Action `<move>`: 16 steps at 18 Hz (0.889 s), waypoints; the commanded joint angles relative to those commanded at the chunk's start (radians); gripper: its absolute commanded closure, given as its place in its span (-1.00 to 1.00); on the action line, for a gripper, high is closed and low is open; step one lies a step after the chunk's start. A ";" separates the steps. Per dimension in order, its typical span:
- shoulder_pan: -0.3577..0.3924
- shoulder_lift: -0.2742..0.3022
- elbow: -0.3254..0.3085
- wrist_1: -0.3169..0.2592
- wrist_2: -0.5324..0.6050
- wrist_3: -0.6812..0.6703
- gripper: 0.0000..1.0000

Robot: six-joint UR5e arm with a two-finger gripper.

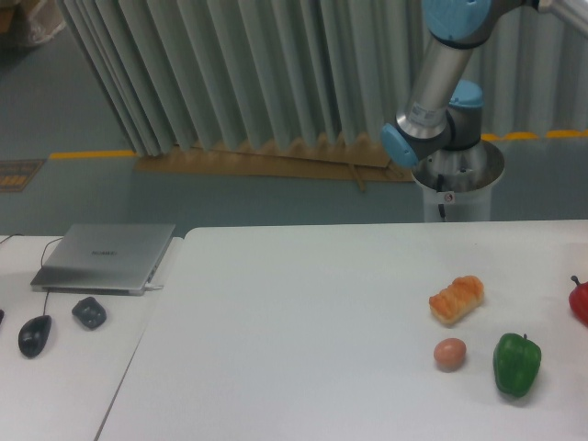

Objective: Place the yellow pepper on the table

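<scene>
White table [303, 322] stood before pleated grey curtain [248, 73], green pepper [516, 365], bread piece [456, 299], small egg [449, 354] lay right, laptop [106, 258] on side desk, yellow pepper and gripper lay out of view.

Table [303, 312] holds bread piece [456, 299], egg [449, 353], green pepper [516, 364], red pepper [580, 301] at right edge. Arm [439, 87] above, gripper out of frame. Laptop [107, 257] on side desk [55, 367].
</scene>
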 joint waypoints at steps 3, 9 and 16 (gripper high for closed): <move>-0.047 0.019 -0.006 -0.052 -0.002 -0.095 0.17; -0.149 0.061 -0.021 -0.134 -0.003 -0.259 0.17; -0.245 0.081 -0.052 -0.131 -0.126 -0.531 0.18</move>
